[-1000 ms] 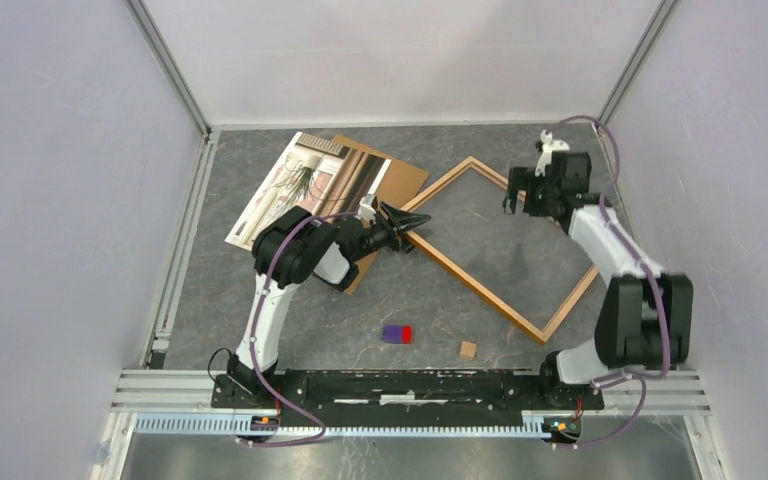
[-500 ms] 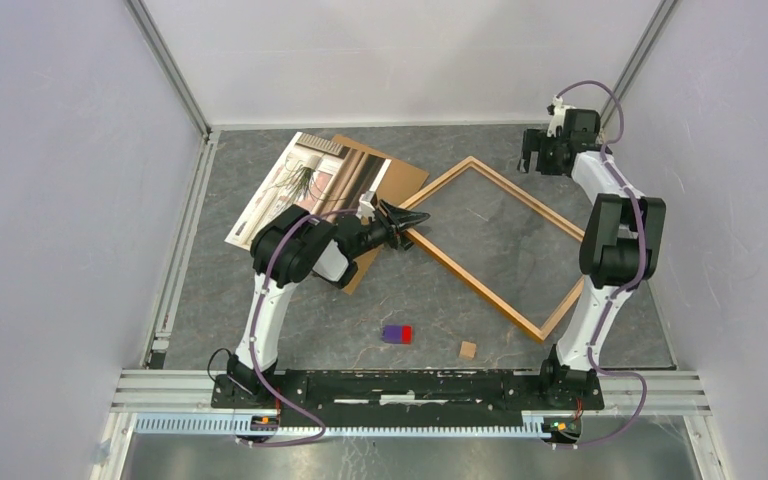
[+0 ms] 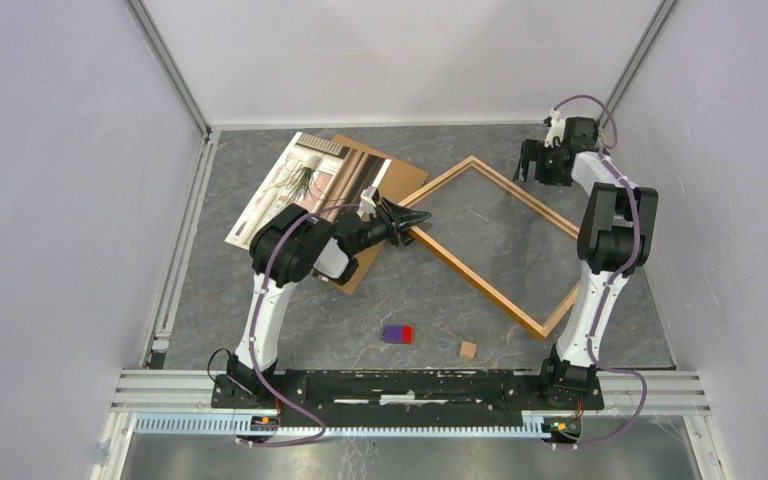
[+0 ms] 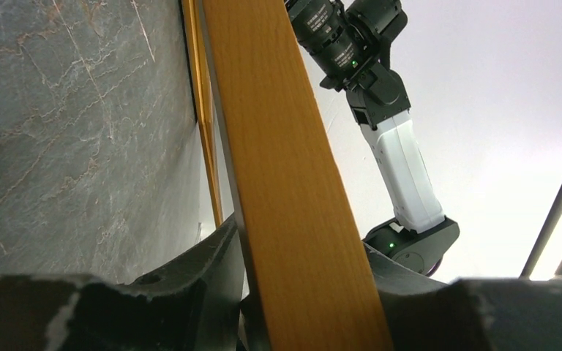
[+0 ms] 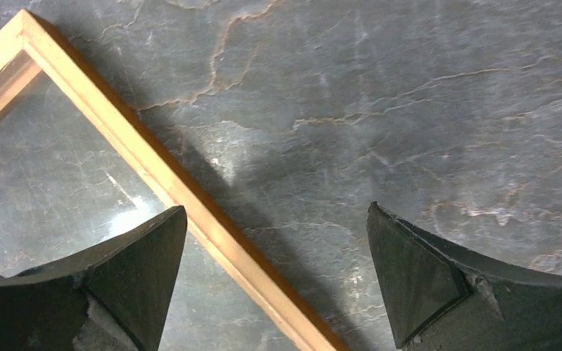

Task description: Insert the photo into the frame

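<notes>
My left hand [image 3: 415, 220] is clamped shut on the frame [image 3: 473, 285] at its left corner. In the left wrist view the orange wood rail [image 4: 293, 183] runs right between my two fingers [image 4: 212, 270], pinched there. The frame sits as a diamond on the grey desk [image 3: 360, 300], mid to right. The gripped corner is lifted off the desk. My right hand [image 3: 530, 170] is at the far right, over the frame's far right rail near the top corner, spread wide with nothing in it. In the right wrist view the rail [image 5: 117, 121] passes diagonally between the open fingers. One finger [image 5: 139, 256] is over the clear sheet [image 5: 44, 168] inside the frame and the other is over bare desk outside it. I cannot tell if the fingertips touch anything. The photo [image 3: 300, 180], a window and plant print with a white edge, lies flat at the far left of the desk. It is outside the frame and on top of a brown board [image 3: 405, 180], with its near end under my left arm. The board's right corner is near the frame's left corner. Near the front of the desk are a small purple and red block [image 3: 397, 333] and a small wooden cube [image 3: 468, 349], both apart from the frame.
</notes>
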Controlling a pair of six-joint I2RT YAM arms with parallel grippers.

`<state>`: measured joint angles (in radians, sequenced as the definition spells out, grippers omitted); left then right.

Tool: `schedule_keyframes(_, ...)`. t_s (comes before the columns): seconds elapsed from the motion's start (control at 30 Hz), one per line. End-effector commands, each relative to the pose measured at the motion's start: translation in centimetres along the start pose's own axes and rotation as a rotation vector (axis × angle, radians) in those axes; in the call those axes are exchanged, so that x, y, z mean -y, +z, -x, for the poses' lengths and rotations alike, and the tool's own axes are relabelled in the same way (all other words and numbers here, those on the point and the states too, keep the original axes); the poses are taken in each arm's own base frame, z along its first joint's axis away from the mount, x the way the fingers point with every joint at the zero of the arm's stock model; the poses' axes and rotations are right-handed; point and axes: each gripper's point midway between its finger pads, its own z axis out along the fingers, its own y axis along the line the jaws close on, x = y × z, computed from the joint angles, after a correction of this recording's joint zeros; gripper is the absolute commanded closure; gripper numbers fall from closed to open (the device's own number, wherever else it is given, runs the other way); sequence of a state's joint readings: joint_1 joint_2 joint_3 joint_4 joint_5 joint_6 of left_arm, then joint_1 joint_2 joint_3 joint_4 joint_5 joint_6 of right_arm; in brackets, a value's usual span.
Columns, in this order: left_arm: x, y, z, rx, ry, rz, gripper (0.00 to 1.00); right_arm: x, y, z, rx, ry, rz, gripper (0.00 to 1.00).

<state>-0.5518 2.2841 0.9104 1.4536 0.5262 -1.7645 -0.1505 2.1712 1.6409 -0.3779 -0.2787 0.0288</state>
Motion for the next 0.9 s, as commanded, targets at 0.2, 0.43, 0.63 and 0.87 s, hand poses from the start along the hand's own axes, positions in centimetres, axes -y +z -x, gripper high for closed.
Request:
schedule_keyframes(0.2, 5.2, 0.1, -1.2, -0.059, 0.137, -0.15, 0.59, 0.3, 0.1, 1.5, 0.022, 0.058, 0.062, 0.02)
schedule_keyframes(0.43, 5.4, 0.3, -1.2, -0.058, 0.14, -0.156, 0.62, -4.2, -0.9, -1.7, 0.02, 0.2, 0.281, 0.04)
schedule_keyframes(0.63, 5.4, 0.3, -1.0, -0.05, 0.129, -0.158, 0.63, -4.9, -2.8, -2.5, 0.056, 0.178, 0.272, 0.1)
schedule_keyframes(0.87, 5.1, 0.3, -0.9, -0.045, 0.113, -0.15, 0.65, -4.2, -4.4, -2.2, 0.094, 0.092, 0.169, 0.09)
